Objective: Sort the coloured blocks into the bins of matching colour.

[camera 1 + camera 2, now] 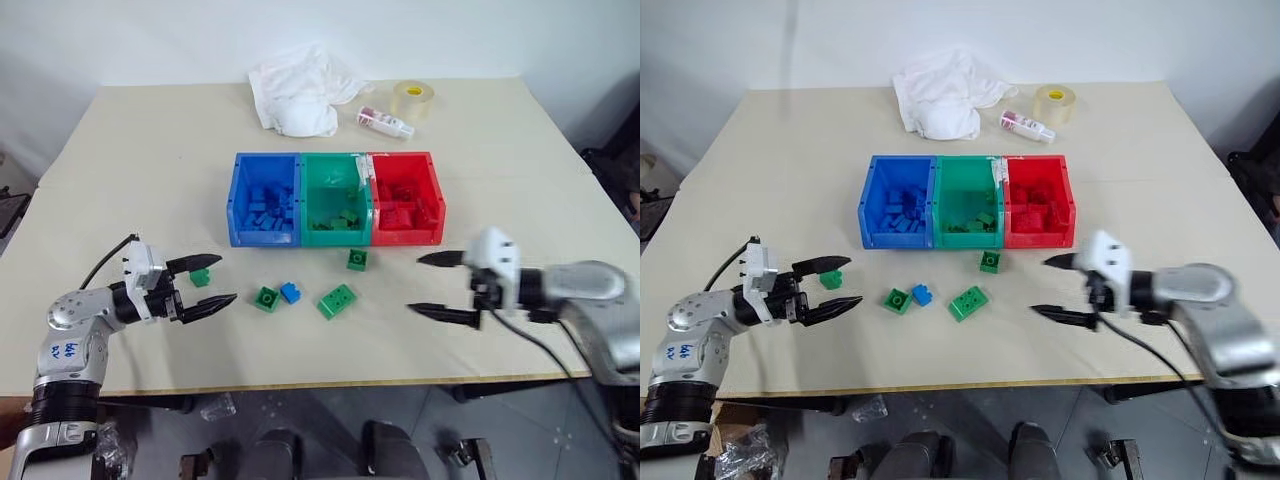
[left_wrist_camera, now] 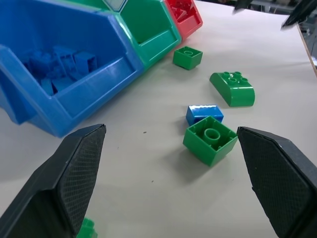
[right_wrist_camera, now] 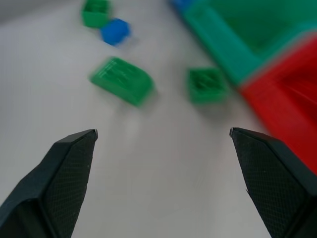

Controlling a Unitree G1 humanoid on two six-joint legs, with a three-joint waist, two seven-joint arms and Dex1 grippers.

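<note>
both grippers, left and right, spread wide, empty, five blocks loose before bins

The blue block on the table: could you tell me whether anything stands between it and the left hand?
Yes. A small green block lies right beside the blue block, on the side facing the open left hand, so it partly stands in the way. The table between that green block and the hand is bare.

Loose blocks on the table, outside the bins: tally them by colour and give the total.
Green: 4
Blue: 1
Red: 0
Total: 5 loose blocks
</note>
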